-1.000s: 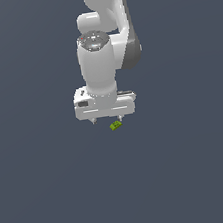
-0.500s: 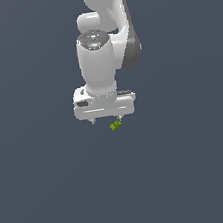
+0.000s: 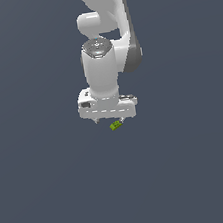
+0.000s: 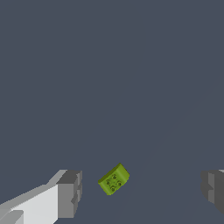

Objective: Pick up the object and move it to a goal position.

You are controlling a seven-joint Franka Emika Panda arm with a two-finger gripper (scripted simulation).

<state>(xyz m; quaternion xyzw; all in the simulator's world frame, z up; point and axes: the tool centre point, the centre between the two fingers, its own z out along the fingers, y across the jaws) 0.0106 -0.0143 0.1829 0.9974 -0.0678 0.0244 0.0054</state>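
One gripper [image 3: 109, 119] on white arm [image 3: 107, 43], pointing down over dark grey surface [image 3: 55, 192]. Fingers [image 4: 70, 192] spread wide apart, nothing clamped. Tiny yellow-green object [image 4: 113, 179] with darker green marks sits tilted in the gap between fingers, nearer one, touching neither. In exterior view, same object [image 3: 116, 125] just below gripper body, by one fingertip.

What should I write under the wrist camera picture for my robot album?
Open gripper with its grey fingers wide apart on either side of a tiny yellow-green block.
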